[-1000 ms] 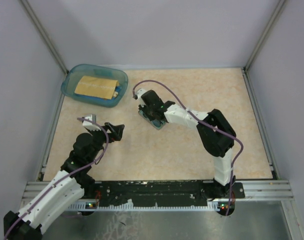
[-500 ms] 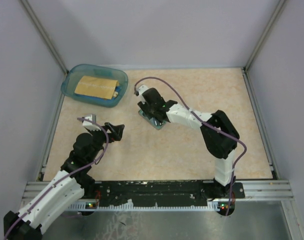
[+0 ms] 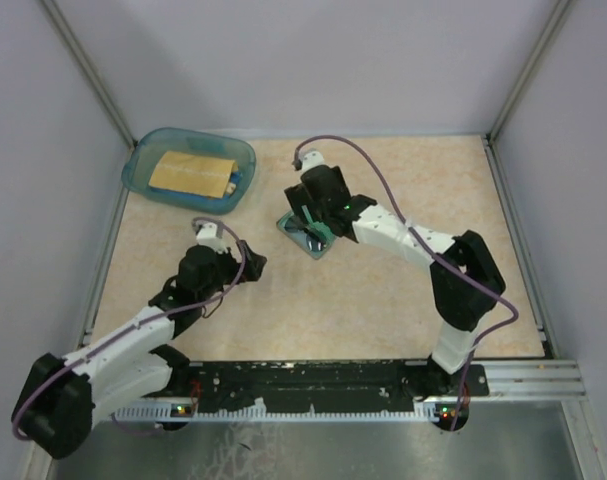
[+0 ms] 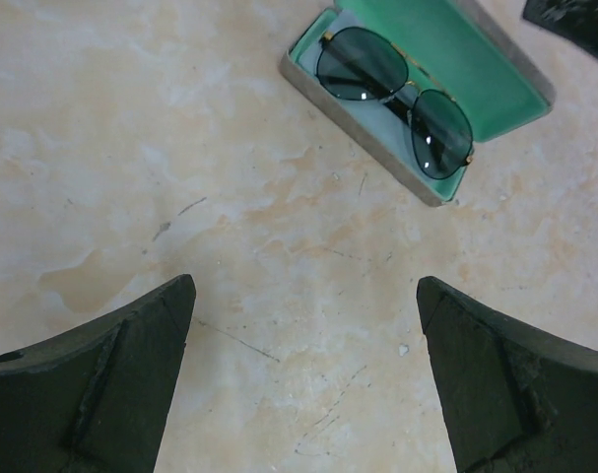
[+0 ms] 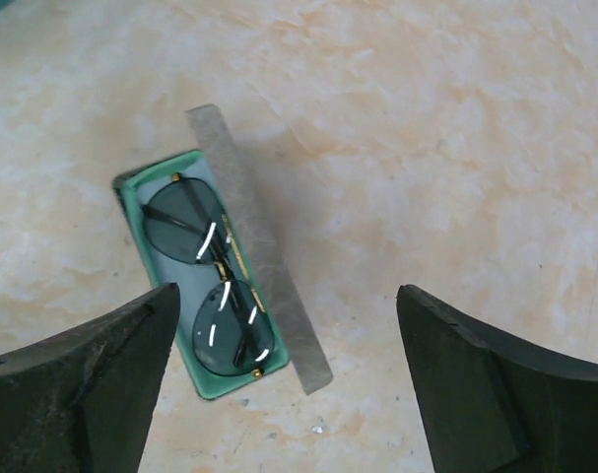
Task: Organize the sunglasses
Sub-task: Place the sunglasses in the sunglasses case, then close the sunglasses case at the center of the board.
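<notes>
The sunglasses [image 4: 392, 103] lie folded, lenses up, inside an open grey case [image 4: 372, 148] with a teal lining, in the middle of the table. The sunglasses [image 5: 210, 286] also show in the right wrist view, with the case lid [image 5: 259, 246] standing up along their right side. My right gripper [image 3: 318, 218] hangs open above the case [image 3: 305, 240], holding nothing and touching nothing [image 5: 287, 296]. My left gripper [image 3: 251, 262] is open and empty over bare table to the near left of the case [image 4: 303, 286].
A blue plastic tub [image 3: 148, 160] holding a tan packet [image 3: 191, 172] stands at the far left. Grey walls and metal rails close in the table on three sides. A dark part of the right arm [image 4: 574, 20] shows just past the case.
My right gripper opened and lifted back from the case, leaving the sunglasses lying in it. My left arm moved lower, staying to the left of the case.
</notes>
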`<state>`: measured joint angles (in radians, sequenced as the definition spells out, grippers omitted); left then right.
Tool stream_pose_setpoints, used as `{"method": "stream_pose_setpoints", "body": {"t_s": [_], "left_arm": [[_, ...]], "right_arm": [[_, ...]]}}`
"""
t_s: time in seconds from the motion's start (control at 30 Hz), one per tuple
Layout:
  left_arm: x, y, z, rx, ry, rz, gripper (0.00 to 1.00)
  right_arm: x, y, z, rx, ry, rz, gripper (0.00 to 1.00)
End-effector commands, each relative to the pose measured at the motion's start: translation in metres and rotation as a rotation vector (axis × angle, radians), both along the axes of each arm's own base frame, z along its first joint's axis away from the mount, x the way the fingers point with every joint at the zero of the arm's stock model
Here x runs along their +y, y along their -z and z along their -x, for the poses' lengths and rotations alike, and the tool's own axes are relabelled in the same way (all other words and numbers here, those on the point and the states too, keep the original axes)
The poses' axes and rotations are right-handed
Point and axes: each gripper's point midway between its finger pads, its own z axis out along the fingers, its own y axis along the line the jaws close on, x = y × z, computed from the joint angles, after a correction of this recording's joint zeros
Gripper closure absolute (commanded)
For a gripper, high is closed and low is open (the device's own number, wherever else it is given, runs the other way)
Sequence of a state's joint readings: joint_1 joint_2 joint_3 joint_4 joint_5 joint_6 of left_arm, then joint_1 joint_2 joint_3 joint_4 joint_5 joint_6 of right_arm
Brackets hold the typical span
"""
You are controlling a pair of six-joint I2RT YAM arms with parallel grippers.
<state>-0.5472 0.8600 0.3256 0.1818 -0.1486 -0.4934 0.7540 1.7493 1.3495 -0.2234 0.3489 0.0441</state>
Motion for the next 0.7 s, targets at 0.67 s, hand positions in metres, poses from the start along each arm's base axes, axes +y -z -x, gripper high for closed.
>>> {"method": "stream_pose_setpoints", "body": {"t_s": [0.67], "left_arm": [[-0.047,0.055,-0.087,0.152,0.06,-0.231,0.0]], "right_arm": [[-0.066,0.016,-0.058,0.073,0.239,-0.047,0.01]]}}
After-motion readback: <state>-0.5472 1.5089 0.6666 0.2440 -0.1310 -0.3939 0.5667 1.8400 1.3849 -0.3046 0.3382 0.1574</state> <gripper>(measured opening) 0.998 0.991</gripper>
